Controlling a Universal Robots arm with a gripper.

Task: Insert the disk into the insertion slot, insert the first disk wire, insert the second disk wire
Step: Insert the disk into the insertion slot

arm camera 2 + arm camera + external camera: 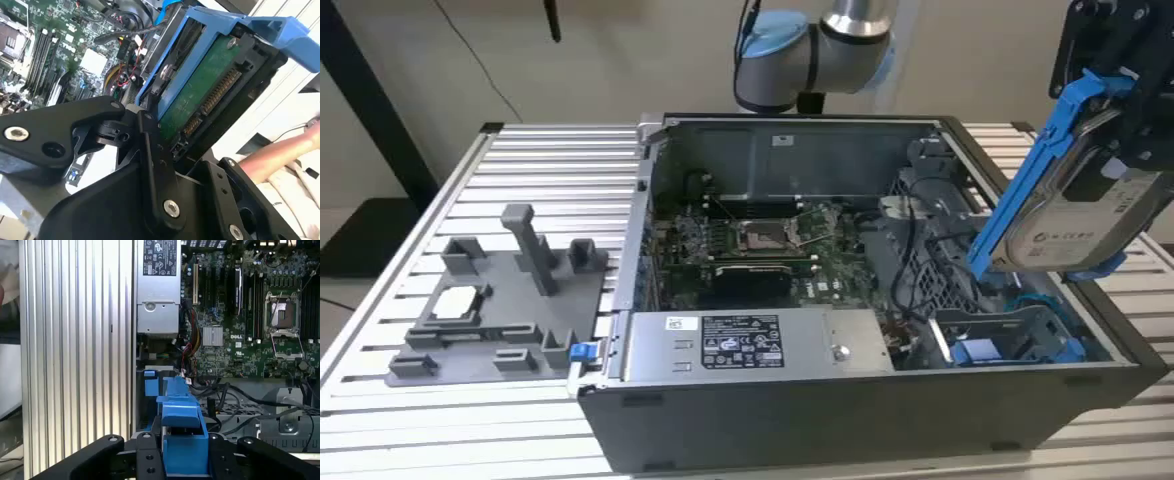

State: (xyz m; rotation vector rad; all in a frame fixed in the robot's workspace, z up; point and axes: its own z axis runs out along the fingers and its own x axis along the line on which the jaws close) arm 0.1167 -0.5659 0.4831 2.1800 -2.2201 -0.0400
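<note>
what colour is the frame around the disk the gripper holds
Blue. The frame of the disk shows best in the exterior view.

Place: robotics lab | slotted aluminium bench (520, 160) | opened computer case (854, 410) | robot arm (814, 50)

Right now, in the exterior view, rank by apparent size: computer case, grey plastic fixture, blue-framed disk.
1. Open dark grey metal computer case.
Tied: grey plastic fixture with upright posts and blue-framed disk look alike, so unranked.
</note>
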